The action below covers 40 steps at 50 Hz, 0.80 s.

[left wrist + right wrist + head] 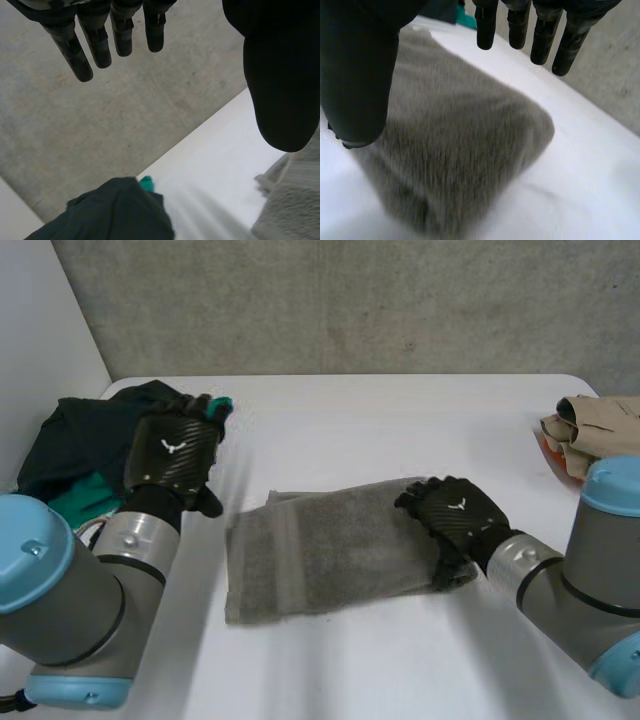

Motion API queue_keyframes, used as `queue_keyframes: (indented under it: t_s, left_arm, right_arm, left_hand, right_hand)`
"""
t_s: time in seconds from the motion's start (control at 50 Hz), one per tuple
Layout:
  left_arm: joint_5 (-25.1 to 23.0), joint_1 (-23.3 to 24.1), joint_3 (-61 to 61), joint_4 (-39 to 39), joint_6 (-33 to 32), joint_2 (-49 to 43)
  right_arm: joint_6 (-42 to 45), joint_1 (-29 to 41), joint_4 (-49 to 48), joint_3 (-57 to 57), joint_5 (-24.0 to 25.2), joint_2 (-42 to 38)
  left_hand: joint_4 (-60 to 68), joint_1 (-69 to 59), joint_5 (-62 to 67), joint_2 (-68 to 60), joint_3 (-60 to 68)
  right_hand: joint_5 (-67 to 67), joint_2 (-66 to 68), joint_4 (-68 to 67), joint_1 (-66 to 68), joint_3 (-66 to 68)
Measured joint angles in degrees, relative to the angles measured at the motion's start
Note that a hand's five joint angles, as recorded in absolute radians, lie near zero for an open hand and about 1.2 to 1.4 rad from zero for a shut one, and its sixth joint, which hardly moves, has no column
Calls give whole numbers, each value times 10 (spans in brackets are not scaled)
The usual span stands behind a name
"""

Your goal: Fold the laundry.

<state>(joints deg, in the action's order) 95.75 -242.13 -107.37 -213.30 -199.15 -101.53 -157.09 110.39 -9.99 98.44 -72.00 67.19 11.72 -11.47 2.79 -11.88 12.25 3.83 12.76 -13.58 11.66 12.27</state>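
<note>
One grey towel [320,560] is lying folded at the middle of the bench [400,420]. We are hovering our right hand [455,515] over its right end and our left hand [175,455] near the dark clothes [70,440], all fingers [485,27] straight, holding nothing. We are fearing a dragging palm could undo the fold.

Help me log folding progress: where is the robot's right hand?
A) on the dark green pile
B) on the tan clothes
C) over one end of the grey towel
C: the right hand, fingers straight, is over the end of the grey towel nearer its own arm, far from the tan clothes and the dark green pile.
</note>
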Motion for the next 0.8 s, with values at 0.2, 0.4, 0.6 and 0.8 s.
queue_keyframes:
  t_s: [0.2,0.4,0.6,0.8]
  left_arm:
    - [1,50,1,24,1,-8]
    - [0,84,-2,49,0,-55]
    - [9,110,12,124,-1,-101]
    - [11,109,27,134,-2,-131]
  right_arm:
    - [27,-30,-7,4,46,-26]
    - [30,-36,-7,-8,50,-49]
    - [29,-33,-6,-4,49,-47]
    - [30,-30,-7,-4,43,-48]
  left_hand:
    - [0,0,0,0,0]
    - [143,-146,133,-139,135]
    - [163,-160,154,-159,155]
    - [340,-361,326,-339,334]
  right_hand:
    - [155,179,-170,145,185]
    - [158,181,-172,145,189]
    - [158,181,-172,145,189]
    - [159,181,-172,146,189]
